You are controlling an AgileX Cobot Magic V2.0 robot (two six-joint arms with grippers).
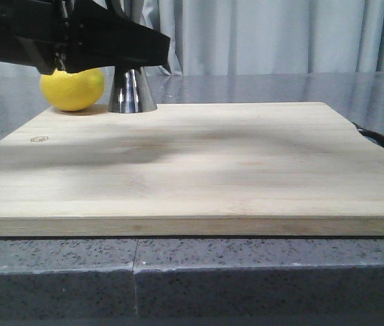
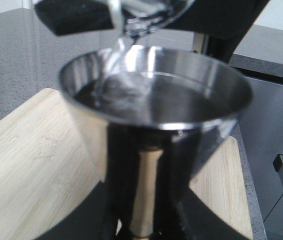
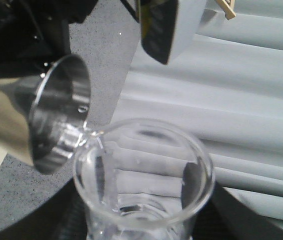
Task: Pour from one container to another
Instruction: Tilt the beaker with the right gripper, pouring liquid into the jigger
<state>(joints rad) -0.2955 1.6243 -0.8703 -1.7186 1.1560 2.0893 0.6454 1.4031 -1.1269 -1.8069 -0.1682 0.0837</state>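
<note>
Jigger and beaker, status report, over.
Left gripper shut on jigger. Right gripper shut on beaker, tipped, liquid streaming into jigger. Lemon behind, not obstructing.

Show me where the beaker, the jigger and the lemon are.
beaker [image 3: 144, 175]: right wrist view, on the clear glass rim and wall.
jigger [image 2: 154, 95]: left wrist view, inside the upper steel cup.
lemon [image 1: 73, 90]: front view, on its yellow skin.
</note>
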